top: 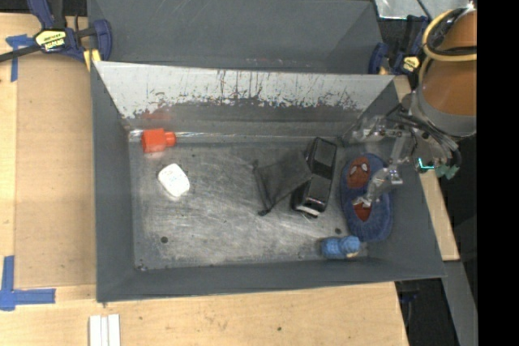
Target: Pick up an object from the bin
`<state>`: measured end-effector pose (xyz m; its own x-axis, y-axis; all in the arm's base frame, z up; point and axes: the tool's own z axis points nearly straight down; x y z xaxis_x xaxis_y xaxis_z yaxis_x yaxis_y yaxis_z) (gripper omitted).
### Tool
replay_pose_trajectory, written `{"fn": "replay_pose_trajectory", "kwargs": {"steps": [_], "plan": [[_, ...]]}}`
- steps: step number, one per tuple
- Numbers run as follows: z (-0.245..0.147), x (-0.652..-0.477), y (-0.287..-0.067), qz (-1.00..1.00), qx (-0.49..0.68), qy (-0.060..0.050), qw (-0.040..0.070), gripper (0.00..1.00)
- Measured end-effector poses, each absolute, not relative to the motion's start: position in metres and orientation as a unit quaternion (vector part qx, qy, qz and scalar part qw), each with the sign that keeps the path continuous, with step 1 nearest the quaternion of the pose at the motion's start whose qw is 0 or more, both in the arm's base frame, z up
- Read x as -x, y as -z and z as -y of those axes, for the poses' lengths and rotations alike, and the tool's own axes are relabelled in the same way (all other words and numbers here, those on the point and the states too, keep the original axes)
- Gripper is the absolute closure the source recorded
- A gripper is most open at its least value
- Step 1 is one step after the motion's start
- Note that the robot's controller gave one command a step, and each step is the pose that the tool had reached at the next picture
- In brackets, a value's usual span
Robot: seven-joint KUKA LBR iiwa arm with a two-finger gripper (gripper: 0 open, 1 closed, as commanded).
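Small blue piece [340,247]: nearest of all, at 5 o'clock on the bin [243,81] floor, close to the front wall. It looks soft and light, and it touches or nearly touches the bigger blue thing behind it.

Blue slipper-like thing [377,227]: here's the one to watch. It is long and rounded, with red patches on top, and runs along the right wall from 3 to 4 o'clock.

Hand [375,192]: it comes in from 3 o'clock and hangs right over that blue slipper shape, low above its middle. Spread or pressed together? I cannot tell from this angle, and nothing shows as pinched in it.

Handling, my judgement: the blue thing looks like padded fabric, so it should be light, squashy, hard to break and unlikely to slip. It will sag if taken by one end. The best hold is across its narrow width at the middle, or on the raised edge, keeping off the bin wall beside it.

Black case [318,178]: just left of the slipper, toward 2 o'clock. It looks stiff and smooth, so a harder catch.

Dark cloth [280,181]: crumpled at the centre against the case, limp.

White lump [173,181]: well apart at 9 o'clock.

Orange block [158,140]: farthest, at 10 o'clock by the back wall.
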<state>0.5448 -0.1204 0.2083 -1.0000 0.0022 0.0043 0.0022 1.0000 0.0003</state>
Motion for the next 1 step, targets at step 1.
{"fn": "replay_pose_trajectory", "kwargs": {"steps": [1], "plan": [[0.1119,-0.5844,-0.1358,0.996,-0.087,-0.004,-0.013,0.00]]}}
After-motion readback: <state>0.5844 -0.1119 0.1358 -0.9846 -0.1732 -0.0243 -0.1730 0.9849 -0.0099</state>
